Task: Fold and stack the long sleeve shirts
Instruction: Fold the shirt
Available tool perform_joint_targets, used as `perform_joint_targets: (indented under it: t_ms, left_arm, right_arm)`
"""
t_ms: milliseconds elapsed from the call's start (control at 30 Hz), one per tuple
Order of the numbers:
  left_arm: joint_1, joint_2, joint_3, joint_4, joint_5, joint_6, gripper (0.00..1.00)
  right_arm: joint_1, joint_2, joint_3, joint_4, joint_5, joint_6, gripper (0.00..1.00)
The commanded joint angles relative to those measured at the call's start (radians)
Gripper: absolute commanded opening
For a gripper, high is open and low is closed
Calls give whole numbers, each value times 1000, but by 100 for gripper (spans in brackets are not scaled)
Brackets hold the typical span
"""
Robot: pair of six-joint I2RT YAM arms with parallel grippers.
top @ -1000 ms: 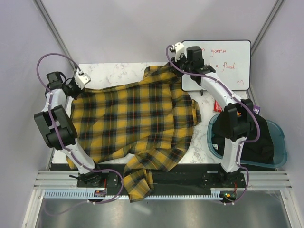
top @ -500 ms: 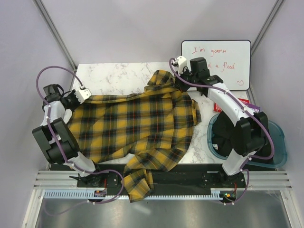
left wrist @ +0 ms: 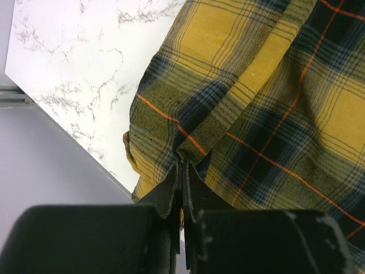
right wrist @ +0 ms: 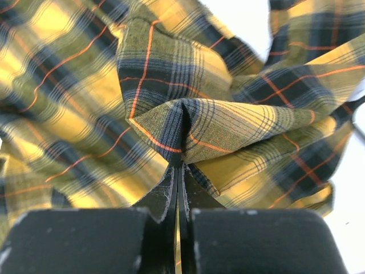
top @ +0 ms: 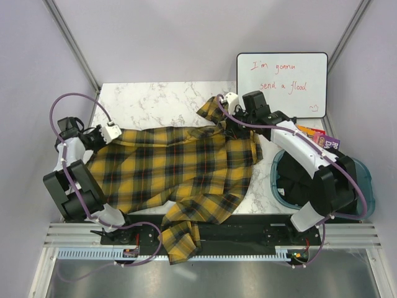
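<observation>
Fingers (left wrist: 170,191) of the left gripper (left wrist: 182,166) are pinched tight on a fold of the shirt (top: 180,167), pads pressed together with plaid cloth bunched right at their tips, and the marble table (left wrist: 68,63) shows bare off to their left. Over to the right gripper (right wrist: 181,166), and it's the same: two fingers clamped hard on a puckered ridge of yellow-and-black plaid, cloth fanning out from the tips to both sides, thin red lines running across it. From above, the left pinch sits at the shirt's far left corner, close to the table's left edge, and the right pinch sits at the far right of the shirt, where the cloth peaks into a small bunch just beyond the fingers. Between the two grips the shirt's far edge runs as a rough line across the table; on the near side of both sets of fingers the body of the shirt lies spread and rumpled, a sleeve folded over it with its end hanging past the near table edge. Beyond the right fingers stands a whiteboard (top: 282,84) with red handwriting, and to their near right sits a blue bin (top: 370,197) holding dark cloth (top: 291,183).
</observation>
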Motion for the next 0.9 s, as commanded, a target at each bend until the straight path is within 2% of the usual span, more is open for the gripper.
perform_joint_targets:
  t_ms: [0, 200, 433, 467, 500, 567, 600, 633, 667, 700, 767, 867]
  left_arm:
    - [32, -54, -15, -24, 15, 66, 2]
    - [35, -89, -105, -42, 11, 140, 2]
    - [41, -84, -162, -46, -41, 169, 5]
    - [47, -69, -139, -74, -37, 154, 8]
    - [53, -65, -118, -105, -25, 134, 17]
    - [79, -51, -46, -182, 21, 126, 24]
    - [84, -52, -23, -246, 34, 116, 29]
    - [87, -57, -3, -275, 38, 100, 32]
    - [87, -63, 32, -303, 49, 93, 34]
    - [87, -75, 46, -340, 57, 80, 40]
    - [84, -91, 75, -340, 98, -1, 47]
    - [49, -69, 125, -332, 123, -157, 50]
  right_arm:
    - [27, -70, -52, -14, -8, 40, 0]
    - [61, -106, -138, -9, 9, 74, 0]
    - [96, -114, -183, -54, -62, 70, 2]
    - [96, -117, -180, -63, -81, 57, 4]
    - [96, -120, -171, -78, -101, 41, 7]
    - [77, -129, -122, -152, -115, -19, 24]
    - [51, -135, -103, -199, -179, -30, 31]
    - [-22, -143, -68, -219, -215, -41, 48]
    - [-61, -145, -50, -235, -236, -44, 54]
    - [-93, -145, -16, -262, -247, -53, 64]
    - [-149, -134, 9, -281, -189, -68, 64]
    - [-157, -97, -2, -259, -80, -41, 54]
